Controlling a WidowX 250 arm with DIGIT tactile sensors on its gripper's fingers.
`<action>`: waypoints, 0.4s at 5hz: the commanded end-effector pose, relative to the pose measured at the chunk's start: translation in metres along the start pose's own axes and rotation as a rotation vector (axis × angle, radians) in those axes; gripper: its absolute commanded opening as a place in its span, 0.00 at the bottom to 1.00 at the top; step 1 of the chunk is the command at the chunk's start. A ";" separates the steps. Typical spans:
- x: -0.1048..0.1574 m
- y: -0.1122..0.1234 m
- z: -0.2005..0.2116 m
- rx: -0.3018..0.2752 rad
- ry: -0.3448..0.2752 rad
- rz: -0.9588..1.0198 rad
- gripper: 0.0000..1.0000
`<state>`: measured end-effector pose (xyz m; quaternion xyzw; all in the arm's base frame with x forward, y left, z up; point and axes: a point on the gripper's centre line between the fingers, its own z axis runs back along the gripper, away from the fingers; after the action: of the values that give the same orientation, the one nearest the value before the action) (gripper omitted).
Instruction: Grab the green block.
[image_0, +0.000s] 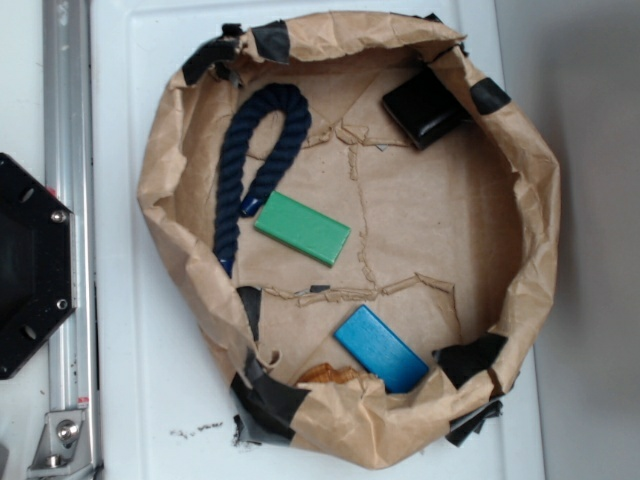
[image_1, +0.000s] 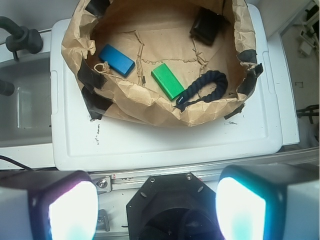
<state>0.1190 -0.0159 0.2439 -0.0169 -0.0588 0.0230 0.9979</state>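
The green block (image_0: 302, 228) lies flat in the middle of a brown paper basin (image_0: 170, 190), tilted, next to a dark blue rope (image_0: 250, 150). In the wrist view the green block (image_1: 168, 81) sits far ahead, inside the paper basin (image_1: 150, 107). My gripper (image_1: 157, 210) is open and empty, with its two pale fingertips (image_1: 72, 212) wide apart at the bottom of the wrist view. It hovers high over the black robot base (image_1: 170, 207), well short of the basin. The gripper does not show in the exterior view.
A blue block (image_0: 381, 348) lies near the basin's front wall, beside a small orange thing (image_0: 330, 375). A glossy black square object (image_0: 424, 106) sits at the back right. The basin stands on a white lid (image_0: 130, 330). A metal rail (image_0: 70, 120) and black base (image_0: 30, 265) are at left.
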 end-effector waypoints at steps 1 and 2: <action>0.000 0.000 0.000 0.000 0.000 0.000 1.00; 0.047 0.039 -0.029 0.024 -0.065 -0.046 1.00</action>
<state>0.1674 0.0202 0.2146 -0.0049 -0.0792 -0.0098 0.9968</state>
